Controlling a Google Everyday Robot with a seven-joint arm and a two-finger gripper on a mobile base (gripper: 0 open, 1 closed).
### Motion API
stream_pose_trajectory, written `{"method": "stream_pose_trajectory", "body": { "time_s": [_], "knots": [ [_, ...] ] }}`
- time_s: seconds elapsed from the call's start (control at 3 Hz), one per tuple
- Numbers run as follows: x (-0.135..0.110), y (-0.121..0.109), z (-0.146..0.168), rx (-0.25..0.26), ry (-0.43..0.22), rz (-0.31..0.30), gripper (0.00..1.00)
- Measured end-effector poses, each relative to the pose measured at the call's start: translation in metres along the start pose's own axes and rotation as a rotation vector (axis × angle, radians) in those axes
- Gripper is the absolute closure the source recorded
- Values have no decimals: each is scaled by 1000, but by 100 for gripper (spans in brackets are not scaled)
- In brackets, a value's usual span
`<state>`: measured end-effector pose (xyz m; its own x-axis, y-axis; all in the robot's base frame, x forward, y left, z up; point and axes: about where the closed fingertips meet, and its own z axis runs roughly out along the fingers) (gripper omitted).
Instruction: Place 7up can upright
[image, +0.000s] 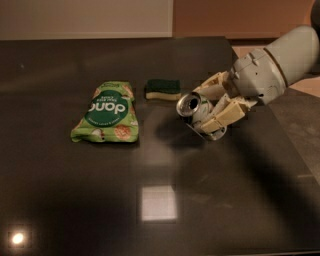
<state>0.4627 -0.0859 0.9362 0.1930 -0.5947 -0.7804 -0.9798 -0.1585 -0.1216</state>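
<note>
The 7up can is a small silver can held on its side above the dark table, its shiny top end facing left towards the camera. My gripper comes in from the right and is shut on the can, with cream fingers clamped above and below its body. The can hangs in the air right of the sponge, its shadow on the table below. Its label is mostly hidden by the fingers.
A flat green snack bag lies at left centre. A green-and-yellow sponge lies to its right, just left of the can. The table's right edge runs below my arm. Light glare shows near the front.
</note>
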Motion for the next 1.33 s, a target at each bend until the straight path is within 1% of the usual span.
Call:
{"method": "stream_pose_trajectory", "body": {
  "time_s": [0.33, 0.67, 1.0, 1.33],
  "knots": [
    [-12, 0, 5, 36, -233, 101, 100],
    [-9, 2, 10, 62, -410, 178, 83],
    [1, 0, 15, 77, -531, 230, 60],
    [13, -3, 20, 90, -598, 261, 36]
  ]
}}
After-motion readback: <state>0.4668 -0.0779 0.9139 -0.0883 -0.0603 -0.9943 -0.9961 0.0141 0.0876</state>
